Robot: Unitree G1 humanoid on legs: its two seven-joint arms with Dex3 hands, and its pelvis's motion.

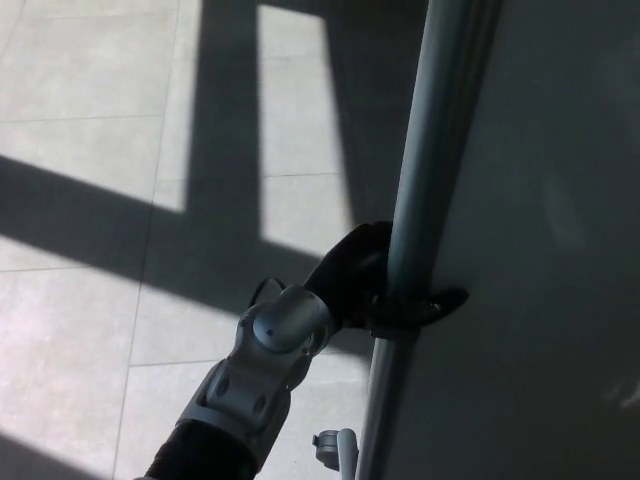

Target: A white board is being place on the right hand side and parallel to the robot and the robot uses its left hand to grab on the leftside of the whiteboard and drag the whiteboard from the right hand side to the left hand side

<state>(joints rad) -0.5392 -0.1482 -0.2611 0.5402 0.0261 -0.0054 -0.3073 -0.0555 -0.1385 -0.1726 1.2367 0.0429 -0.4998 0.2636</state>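
The left hand [372, 280] is clamped around the left edge tube of the whiteboard [540, 240], one black finger [440, 300] hooked across its face. This looks like the dragging step; the next move calls for a steady pull leftward without slipping. The board, smooth, flat and grey in shade, fills the right of the view. The floor [90, 90] is pale tile, sunlit in patches. A small caster [335, 443] shows at the bottom edge.
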